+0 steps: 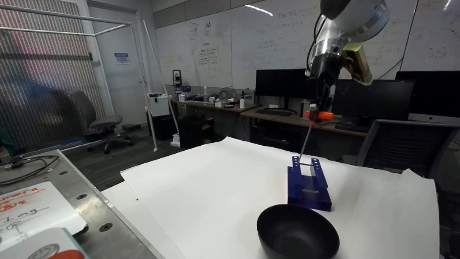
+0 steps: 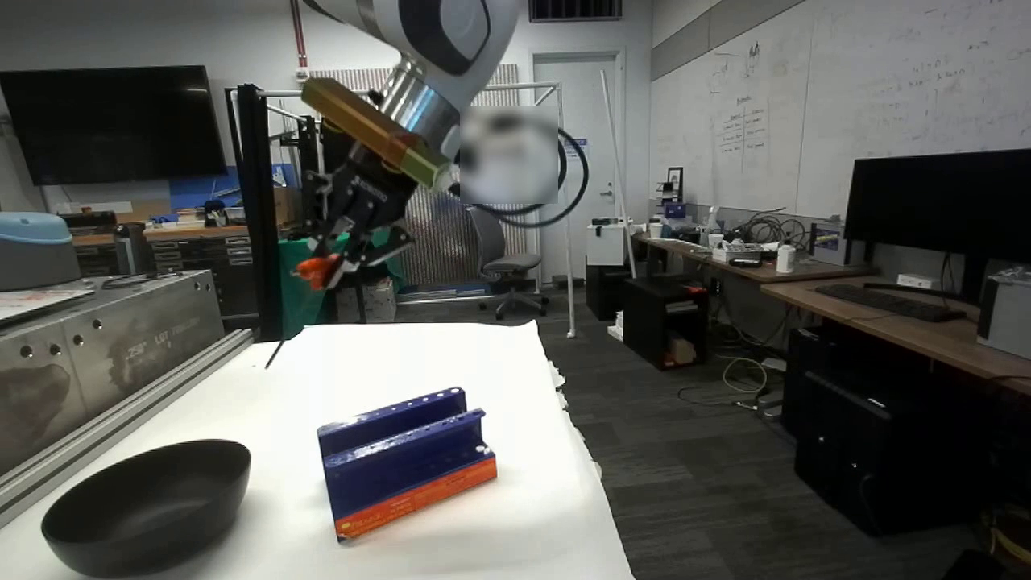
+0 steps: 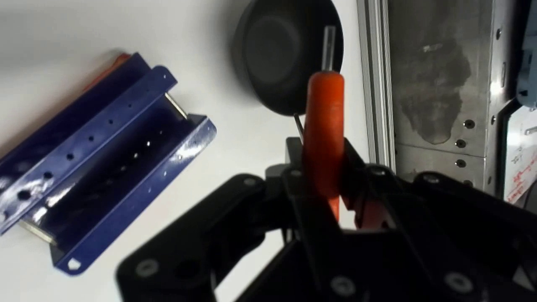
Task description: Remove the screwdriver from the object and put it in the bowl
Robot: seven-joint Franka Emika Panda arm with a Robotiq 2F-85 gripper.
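Observation:
The screwdriver has an orange-red handle point(image 1: 325, 116) point(image 2: 316, 270) point(image 3: 324, 117) and a thin metal shaft point(image 1: 306, 142) that slants down. My gripper point(image 1: 314, 108) point(image 2: 337, 266) point(image 3: 321, 161) is shut on the handle and holds it in the air above the table. The dark-blue block point(image 1: 307, 187) point(image 2: 411, 475) point(image 3: 109, 147) stands on the white sheet; in an exterior view the screwdriver is clearly apart from it. The black bowl point(image 1: 298, 230) point(image 2: 149, 507) point(image 3: 272, 50) is beside the block, with nothing seen inside. In the wrist view the shaft's lower end appears near the bowl's rim.
A white sheet point(image 1: 215, 187) point(image 2: 532, 499) covers the table. A metal slab point(image 1: 104, 216) point(image 2: 121, 346) point(image 3: 440, 92) with a rail runs along one side, near the bowl. A chair point(image 1: 402, 147) and desks with monitors stand beyond the table.

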